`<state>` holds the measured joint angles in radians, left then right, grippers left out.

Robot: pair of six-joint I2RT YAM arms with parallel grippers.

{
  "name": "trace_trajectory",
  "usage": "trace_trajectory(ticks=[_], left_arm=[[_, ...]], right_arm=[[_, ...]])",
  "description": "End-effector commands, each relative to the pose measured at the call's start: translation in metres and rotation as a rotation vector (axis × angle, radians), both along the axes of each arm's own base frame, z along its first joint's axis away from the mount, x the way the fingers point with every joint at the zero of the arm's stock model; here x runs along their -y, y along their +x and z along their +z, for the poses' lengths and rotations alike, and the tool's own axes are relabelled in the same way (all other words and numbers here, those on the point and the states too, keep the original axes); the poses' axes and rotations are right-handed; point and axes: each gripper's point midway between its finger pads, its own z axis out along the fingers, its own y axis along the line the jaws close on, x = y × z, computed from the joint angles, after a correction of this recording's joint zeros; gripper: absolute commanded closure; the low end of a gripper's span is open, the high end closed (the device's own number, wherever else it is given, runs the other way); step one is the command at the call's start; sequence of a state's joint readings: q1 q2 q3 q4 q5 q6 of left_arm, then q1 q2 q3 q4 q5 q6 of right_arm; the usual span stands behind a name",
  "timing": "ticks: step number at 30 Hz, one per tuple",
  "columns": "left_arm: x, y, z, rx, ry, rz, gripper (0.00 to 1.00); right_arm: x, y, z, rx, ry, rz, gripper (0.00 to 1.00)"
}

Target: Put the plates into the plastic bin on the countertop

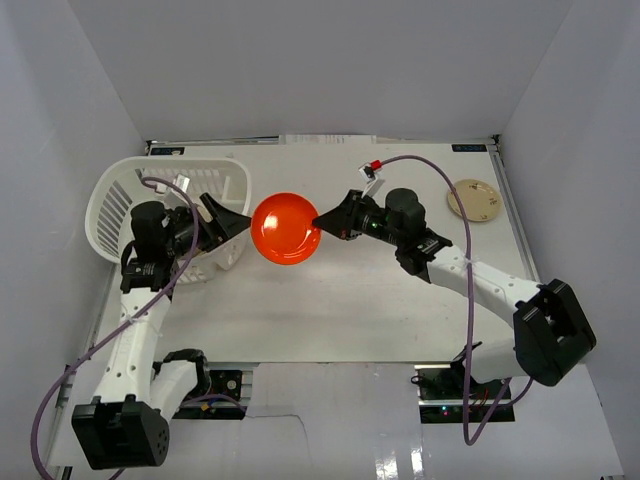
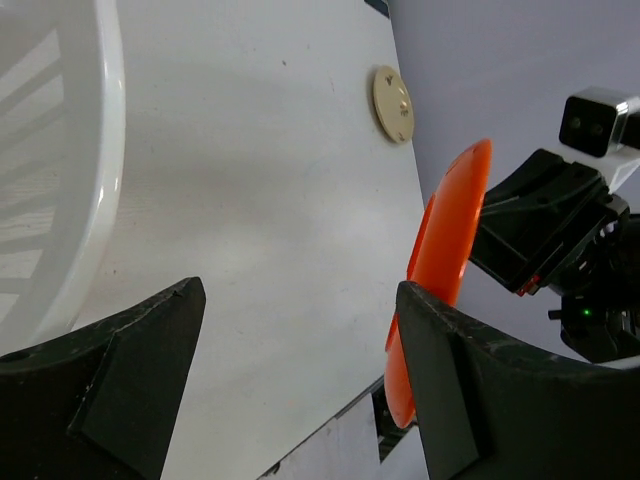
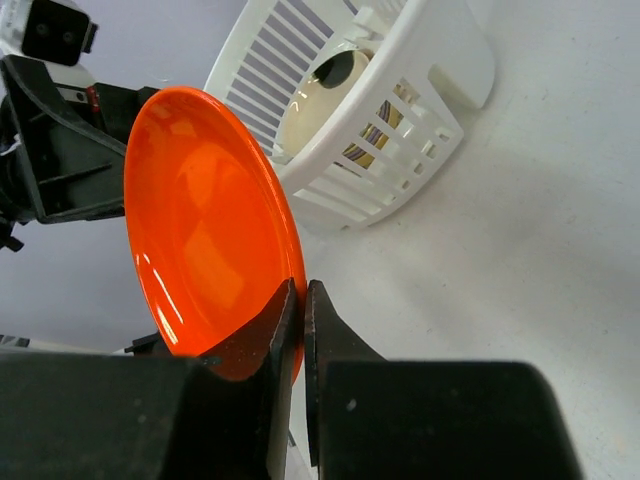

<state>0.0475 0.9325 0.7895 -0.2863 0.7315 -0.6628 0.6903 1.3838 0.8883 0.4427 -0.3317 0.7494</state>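
From above, the orange plate (image 1: 285, 228) hangs over the middle of the surface (image 1: 350, 310), just right of the bin (image 1: 110, 190) at the upper left. The right fingers (image 1: 333, 218) pinch its right rim. The left fingers (image 1: 232, 220) stand spread at its left rim. This looks like a handover between arms. A cream plate (image 1: 474, 200) lies flat at the upper right, well apart.

In the left wrist view, the left fingers (image 2: 130, 370) are released and wide. The orange plate (image 2: 445, 250) shows edge-on, a thin curved lip just beside the right-hand finger; contact cannot be told. The bin's smooth white rim (image 2: 100, 150) fills the left of the frame.

In the right wrist view, the right fingers (image 3: 285, 330) are clenched on the orange plate's (image 3: 210, 230) lower rim. The plate is round, shallow and glossy, likely slick hard plastic. The bin (image 3: 440, 110) behind it has slotted walls and rounded corners, with a second cream plate (image 3: 320, 100) standing inside.

Next, the left fingers probably need to centre on the rim and close firmly before the right ones let go; a thin glossy lip may slip.
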Motion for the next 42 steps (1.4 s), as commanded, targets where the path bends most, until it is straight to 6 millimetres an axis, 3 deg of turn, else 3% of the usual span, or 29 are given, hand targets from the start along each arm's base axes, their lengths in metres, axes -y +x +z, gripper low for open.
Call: trace_trajectory(ticks=[1, 4, 6, 15, 18, 19, 23, 26, 27, 29, 30, 31, 32, 34, 35, 36, 37, 38, 39, 40, 41, 42], left_arm=[[-0.016, 0.004, 0.042, 0.136, 0.006, 0.165, 0.12], [-0.006, -0.004, 0.071, 0.223, -0.051, 0.102, 0.13], [0.014, -0.011, 0.067, 0.176, -0.093, -0.044, 0.15], [0.035, -0.013, 0.002, 0.023, -0.035, -0.145, 0.27], [0.048, -0.016, -0.002, 0.013, -0.027, -0.191, 0.37], [0.052, -0.015, -0.004, 0.012, -0.017, -0.203, 0.50], [0.056, -0.011, -0.002, 0.031, 0.012, -0.174, 0.84], [0.052, -0.006, 0.006, 0.051, 0.024, -0.133, 0.93], [0.046, 0.001, 0.008, 0.060, 0.044, -0.079, 0.96], [0.035, 0.010, 0.014, 0.070, 0.082, -0.005, 0.97], [0.024, 0.020, 0.014, 0.074, 0.115, 0.073, 0.98], [0.018, 0.025, 0.020, 0.077, 0.130, 0.111, 0.98], [0.012, 0.032, 0.020, 0.068, 0.141, 0.148, 0.98], [-0.007, 0.046, 0.025, 0.065, 0.149, 0.246, 0.98], [-0.016, 0.052, 0.031, 0.069, 0.140, 0.279, 0.98], [-0.037, 0.060, 0.031, 0.048, 0.113, 0.350, 0.98], [-0.044, 0.064, 0.036, 0.054, 0.079, 0.360, 0.98], [-0.062, 0.067, 0.035, 0.043, 0.058, 0.409, 0.98], [-0.088, 0.071, 0.034, 0.026, 0.027, 0.487, 0.98], [-0.100, 0.072, 0.036, 0.031, 0.017, 0.516, 0.97], [-0.111, 0.072, 0.036, 0.029, 0.013, 0.549, 0.97], [-0.130, 0.071, 0.035, 0.032, 0.015, 0.611, 0.96]], right_arm=[[0.012, 0.005, -0.001, 0.031, -0.013, -0.043, 0.92], [0.010, 0.002, -0.006, 0.024, -0.019, -0.022, 0.92], [0.007, 0.002, -0.003, 0.028, -0.013, -0.003, 0.92], [-0.001, 0.002, 0.008, 0.036, 0.014, 0.032, 0.92], [-0.003, 0.004, 0.004, 0.026, 0.008, 0.032, 0.92], [-0.003, 0.005, 0.003, 0.024, 0.006, 0.032, 0.92], [-0.004, 0.007, -0.004, 0.010, -0.006, 0.023, 0.92], [0.002, 0.012, -0.009, 0.003, -0.022, -0.002, 0.61], [0.008, 0.017, -0.008, 0.002, -0.023, -0.021, 0.46], [0.020, 0.022, -0.015, -0.016, -0.034, -0.048, 0.35], [0.038, 0.033, -0.010, -0.008, -0.024, -0.098, 0.27], [0.049, 0.039, -0.012, -0.011, -0.026, -0.130, 0.26], [0.077, 0.057, -0.025, -0.040, -0.047, -0.222, 0.25], [0.122, 0.081, -0.031, -0.038, -0.084, -0.408, 0.25], [0.162, 0.098, -0.045, -0.078, -0.120, -0.532, 0.26], [0.189, 0.102, -0.060, -0.108, -0.135, -0.611, 0.28], [0.220, 0.111, -0.069, -0.125, -0.151, -0.730, 0.29], [0.267, 0.119, -0.080, -0.158, -0.157, -0.872, 0.32], [0.293, 0.115, -0.099, -0.220, -0.156, -0.959, 0.37], [0.314, 0.114, -0.107, -0.246, -0.149, -1.024, 0.38], [0.358, 0.115, -0.115, -0.267, -0.160, -1.188, 0.40], [0.375, 0.114, -0.125, -0.288, -0.171, -1.262, 0.41]])
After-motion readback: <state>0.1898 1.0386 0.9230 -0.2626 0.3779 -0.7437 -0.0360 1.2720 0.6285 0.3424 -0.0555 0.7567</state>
